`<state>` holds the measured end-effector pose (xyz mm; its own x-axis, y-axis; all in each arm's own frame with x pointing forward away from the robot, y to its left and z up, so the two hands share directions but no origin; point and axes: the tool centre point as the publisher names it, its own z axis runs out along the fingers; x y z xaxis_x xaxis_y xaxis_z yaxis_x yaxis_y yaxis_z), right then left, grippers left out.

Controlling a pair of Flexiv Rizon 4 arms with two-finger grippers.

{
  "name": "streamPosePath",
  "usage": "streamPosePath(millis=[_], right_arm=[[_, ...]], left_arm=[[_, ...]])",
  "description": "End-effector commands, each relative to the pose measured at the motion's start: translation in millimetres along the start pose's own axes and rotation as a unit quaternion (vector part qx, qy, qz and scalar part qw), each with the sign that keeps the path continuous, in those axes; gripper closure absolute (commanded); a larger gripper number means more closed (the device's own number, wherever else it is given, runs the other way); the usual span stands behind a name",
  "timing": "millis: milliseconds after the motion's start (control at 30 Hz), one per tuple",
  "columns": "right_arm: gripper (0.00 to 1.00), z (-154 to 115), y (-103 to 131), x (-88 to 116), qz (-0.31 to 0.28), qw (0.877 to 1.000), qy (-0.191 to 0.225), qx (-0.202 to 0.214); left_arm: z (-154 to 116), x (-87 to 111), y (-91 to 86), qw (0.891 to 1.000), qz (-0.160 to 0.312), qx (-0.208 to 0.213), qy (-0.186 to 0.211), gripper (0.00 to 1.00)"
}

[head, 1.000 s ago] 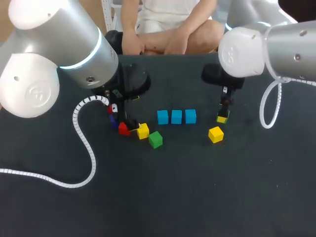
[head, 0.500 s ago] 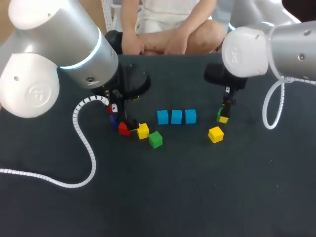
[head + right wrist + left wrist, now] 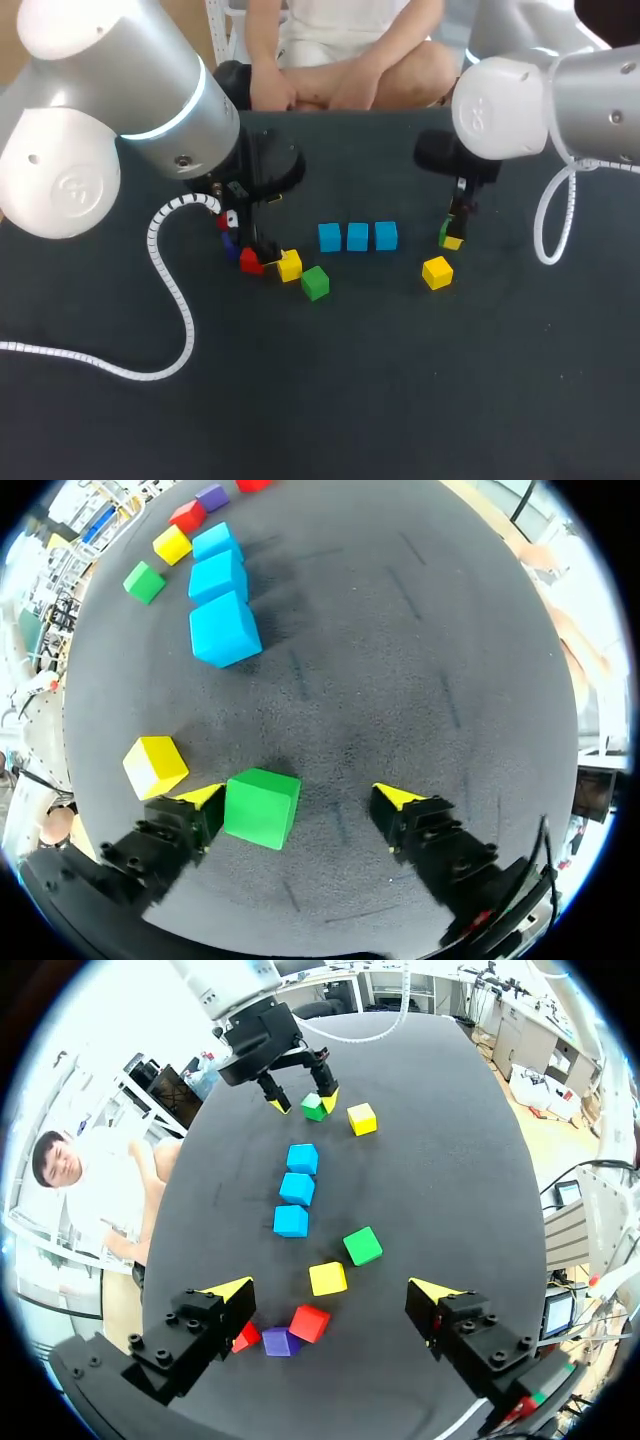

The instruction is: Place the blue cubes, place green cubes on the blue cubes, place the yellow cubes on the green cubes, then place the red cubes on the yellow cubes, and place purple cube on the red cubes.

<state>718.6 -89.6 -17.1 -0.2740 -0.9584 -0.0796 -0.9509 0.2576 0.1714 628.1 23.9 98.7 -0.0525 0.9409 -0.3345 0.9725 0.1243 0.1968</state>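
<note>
Three blue cubes [image 3: 358, 236] lie in a row at mid-table. My right gripper [image 3: 452, 238] stands open, low over a green cube [image 3: 262, 807]; the cube rests on the table between its fingers, against one fingertip [image 3: 203, 796] and clear of the other. A yellow cube [image 3: 437, 272] lies just beside it. My left gripper [image 3: 330, 1288] hangs open above a cluster: a yellow cube [image 3: 328, 1278], a second green cube [image 3: 362, 1245], a red cube [image 3: 309, 1323], a purple cube [image 3: 280, 1341] and another red cube [image 3: 245, 1337].
A white coiled cable [image 3: 170, 300] from my left arm trails over the table's left side. The dark table [image 3: 400, 380] stretches bare toward the front. A person sits just past the far edge, hands off the table.
My right arm has shifted slightly to the right at the green cube, which now shows beside its fingertip. The left arm and all other cubes have stayed put.
</note>
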Motion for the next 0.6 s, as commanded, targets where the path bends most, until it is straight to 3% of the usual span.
streamPosePath(millis=[33, 133, 400, 600], right_arm=[[0.51, 2, -1, 0, -0.002, 1.000, -0.002, -0.002], [0.58, 2, -1, 1, -0.006, 1.000, -0.004, -0.003], [0.98, -1, 1, 4, -0.029, 0.999, -0.029, -0.007], [1.00, -12, 6, 4, -0.068, 0.997, -0.044, 0.001]], left_arm=[[0, -0.5, 1.5, 1.000, 0.000, 0.002, 0.001, 0.00], [0, -0.5, 1.5, 1.000, 0.000, 0.002, 0.001, 0.00], [0, -0.5, 1.5, 1.000, 0.000, 0.002, 0.001, 0.00], [0, -0.5, 1.5, 1.000, 0.000, 0.002, 0.001, 0.00]])
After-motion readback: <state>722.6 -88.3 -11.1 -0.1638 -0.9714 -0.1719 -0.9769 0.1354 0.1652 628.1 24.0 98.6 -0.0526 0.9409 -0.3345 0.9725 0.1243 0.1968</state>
